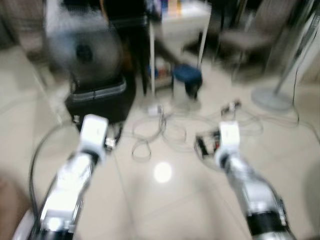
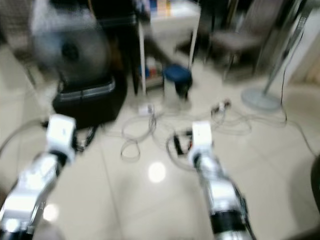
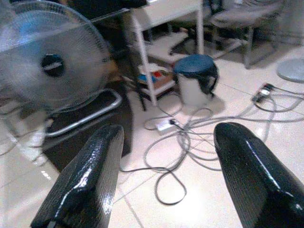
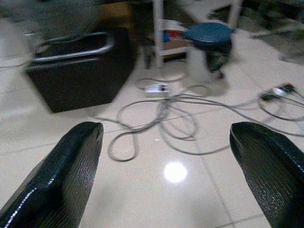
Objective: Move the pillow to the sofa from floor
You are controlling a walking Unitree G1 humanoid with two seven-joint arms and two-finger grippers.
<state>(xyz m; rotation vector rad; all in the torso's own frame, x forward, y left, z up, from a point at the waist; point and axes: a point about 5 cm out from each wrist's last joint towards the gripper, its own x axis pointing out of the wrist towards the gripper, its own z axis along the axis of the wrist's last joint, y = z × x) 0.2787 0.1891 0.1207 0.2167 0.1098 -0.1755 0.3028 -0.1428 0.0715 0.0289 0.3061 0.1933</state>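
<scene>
Black fingers of my left gripper [image 3: 164,175] stand wide apart above the glossy tile floor [image 1: 165,200], holding and touching nothing; my right gripper [image 4: 175,175] is likewise spread and empty. Both silver arms reach forward over bare tile. Beyond them, grey cables [image 4: 161,118] loop across the floor beside a white power strip [image 3: 164,124]. Farther off stand a fan [image 3: 52,64] on a black box [image 4: 78,71], a blue-lidded bin [image 3: 195,78] and a white shelf unit [image 3: 164,14]. I cannot locate the pillow.
</scene>
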